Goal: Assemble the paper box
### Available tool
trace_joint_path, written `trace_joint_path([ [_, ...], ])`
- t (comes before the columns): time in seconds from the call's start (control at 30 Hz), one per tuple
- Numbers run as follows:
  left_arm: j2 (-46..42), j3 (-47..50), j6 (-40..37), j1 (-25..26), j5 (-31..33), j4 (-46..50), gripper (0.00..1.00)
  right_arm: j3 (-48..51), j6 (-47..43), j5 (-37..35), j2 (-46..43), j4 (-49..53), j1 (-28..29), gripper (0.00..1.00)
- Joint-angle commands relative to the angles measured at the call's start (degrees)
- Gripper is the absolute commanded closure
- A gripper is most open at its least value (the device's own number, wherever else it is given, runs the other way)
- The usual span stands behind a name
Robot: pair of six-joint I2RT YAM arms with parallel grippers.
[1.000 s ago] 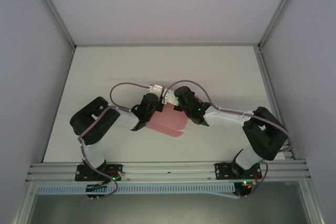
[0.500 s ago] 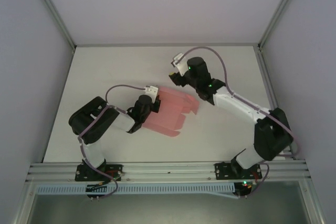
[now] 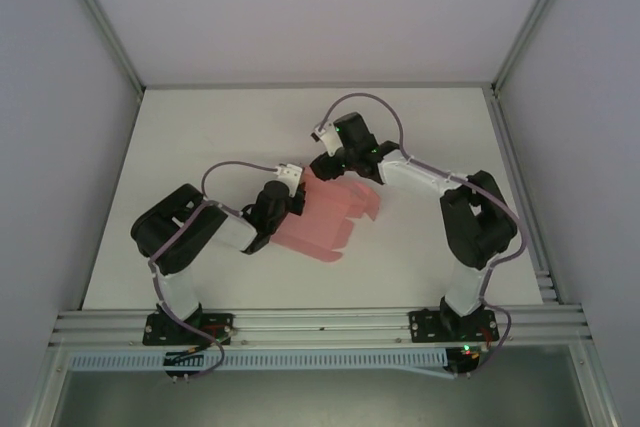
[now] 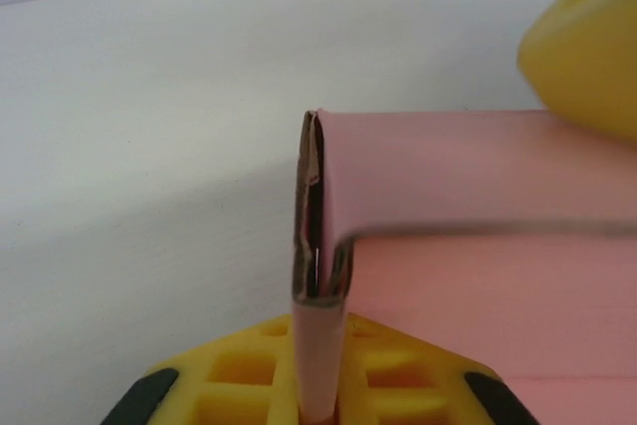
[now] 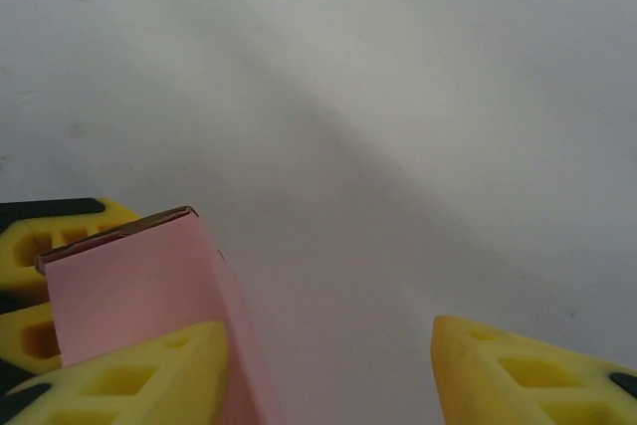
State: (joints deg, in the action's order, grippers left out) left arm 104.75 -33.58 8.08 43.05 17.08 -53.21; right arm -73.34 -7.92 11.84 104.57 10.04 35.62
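The paper box (image 3: 335,215) is a pale-pink card piece lying partly folded at mid-table, with flaps spread to the right. My left gripper (image 3: 293,195) is at its left edge and is shut on a folded upright wall of the card (image 4: 320,246), which stands between the yellow pads (image 4: 229,370). My right gripper (image 3: 322,165) hovers at the box's far left corner with its jaws apart. In the right wrist view its left finger (image 5: 129,375) lies against a pink panel (image 5: 129,286), and nothing sits between the two fingers. A yellow finger of the right gripper (image 4: 587,47) shows beside the card.
The white table (image 3: 200,137) is bounded by grey walls and metal rails on the left, back and right. Both arm bases sit at the near rail (image 3: 320,322). Cables loop above both wrists.
My right gripper let go, lifted off toward the back right, then came back to the box's far left corner with its jaws open. The box's flaps spread to the right. The left arm barely moved.
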Motion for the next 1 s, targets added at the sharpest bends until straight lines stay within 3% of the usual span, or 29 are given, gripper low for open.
trace_joint_path([
  [0.0,-0.2,0.1,-1.6,0.0,-1.8,2.1,0.84,0.7,-1.2,1.3,3.4,5.1,0.5,0.44],
  [0.23,0.3,-0.9,-1.5,-0.1,-1.5,3.5,0.85,1.9,-4.7,-0.9,3.8,8.2,0.8,0.45],
  [0.33,-0.1,-1.9,-0.9,-0.1,-0.1,4.5,1.0,1.6,-3.5,-3.3,1.9,7.0,0.7,0.43],
  [0.43,-1.7,-3.5,0.7,-0.1,2.4,8.1,1.0,2.0,0.4,-7.5,-3.3,2.4,0.6,0.38],
  [0.53,-4.8,-5.2,3.4,-0.1,5.1,14.3,1.0,4.5,4.7,-12.1,-11.1,-3.0,0.4,0.25],
  [0.6,-7.5,-5.6,4.9,0.0,6.0,17.9,1.0,7.6,7.7,-16.6,-16.9,-5.7,0.1,0.01],
  [0.77,-11.8,-8.2,9.8,0.0,9.0,28.5,1.0,15.3,8.0,-20.6,-26.8,-4.0,-2.4,0.0],
  [0.97,-14.1,-8.9,12.0,0.2,8.6,31.9,1.0,17.5,7.7,-19.8,-27.6,0.1,-4.1,0.0],
])
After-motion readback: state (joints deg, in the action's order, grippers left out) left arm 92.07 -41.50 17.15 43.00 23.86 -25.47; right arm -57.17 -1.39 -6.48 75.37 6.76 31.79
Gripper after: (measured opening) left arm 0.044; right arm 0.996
